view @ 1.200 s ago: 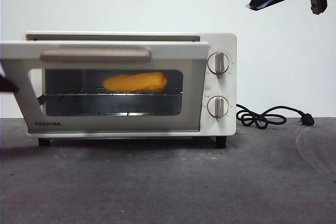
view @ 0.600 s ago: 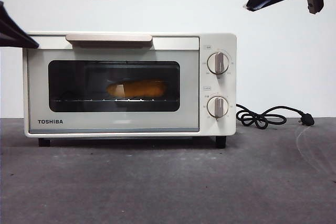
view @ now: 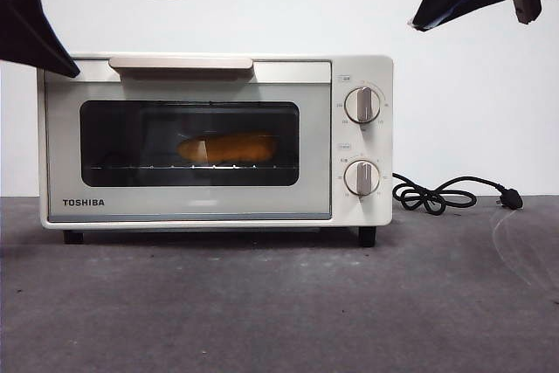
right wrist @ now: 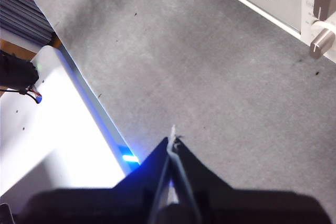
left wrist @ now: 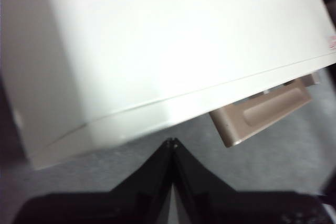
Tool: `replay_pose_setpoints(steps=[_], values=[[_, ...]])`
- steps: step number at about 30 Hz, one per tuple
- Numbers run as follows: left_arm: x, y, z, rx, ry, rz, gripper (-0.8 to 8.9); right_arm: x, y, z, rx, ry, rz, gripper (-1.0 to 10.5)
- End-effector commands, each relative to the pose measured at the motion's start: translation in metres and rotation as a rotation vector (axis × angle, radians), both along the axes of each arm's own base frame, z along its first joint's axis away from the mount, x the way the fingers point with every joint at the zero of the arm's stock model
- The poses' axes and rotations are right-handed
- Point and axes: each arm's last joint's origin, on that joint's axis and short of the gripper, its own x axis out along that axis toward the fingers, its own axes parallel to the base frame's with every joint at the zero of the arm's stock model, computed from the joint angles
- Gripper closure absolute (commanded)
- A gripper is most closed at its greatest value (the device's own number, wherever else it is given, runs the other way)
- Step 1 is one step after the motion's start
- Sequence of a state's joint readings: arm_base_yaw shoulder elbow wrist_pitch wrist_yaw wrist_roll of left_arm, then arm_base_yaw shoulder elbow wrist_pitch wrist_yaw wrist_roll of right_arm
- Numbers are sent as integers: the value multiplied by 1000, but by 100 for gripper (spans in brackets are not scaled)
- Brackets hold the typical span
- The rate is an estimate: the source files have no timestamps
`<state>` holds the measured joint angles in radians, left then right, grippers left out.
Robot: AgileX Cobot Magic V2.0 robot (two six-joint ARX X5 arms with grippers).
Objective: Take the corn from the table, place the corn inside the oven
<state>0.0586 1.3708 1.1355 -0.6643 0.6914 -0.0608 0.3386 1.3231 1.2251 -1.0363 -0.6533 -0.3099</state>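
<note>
The left pincer [left wrist: 171, 142] has risen in front of the oven [view: 214, 141] door's upper left corner, jaws pressed together and empty. The corn [view: 229, 148] lies inside the oven behind its closed door. The right pincer [right wrist: 172, 141], jaws together, waits above the bench [view: 279, 303].

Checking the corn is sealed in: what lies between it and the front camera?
The oven door's dark glass window, shut; the corn shows through it in the front view.

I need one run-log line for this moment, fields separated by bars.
glossy yellow-orange corn: on rack inside cream-white toaster oven | door: shut | left gripper: shut, in front of oven door's upper left corner | right gripper: shut, over dark grey table
</note>
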Motion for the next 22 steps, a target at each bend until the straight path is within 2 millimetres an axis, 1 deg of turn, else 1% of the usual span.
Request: replay_pose_setpoints(steps=[1,3,7,15,22], values=[[-4,-1,9,102,-51,69,821,2,1,0,5,1,-12,957],[-6,1,13,152,-75,113,821,3,1,0,8,-3,-14,957],[-6,2,13,172,-78,134,821,3,1,0,7,-2,-14,957],[-9,0,12,178,-57,115,821,3,1,0,7,0,-14,957],[-7,-2,15,179,-90,112,821,3,1,0,7,-1,-13,957]])
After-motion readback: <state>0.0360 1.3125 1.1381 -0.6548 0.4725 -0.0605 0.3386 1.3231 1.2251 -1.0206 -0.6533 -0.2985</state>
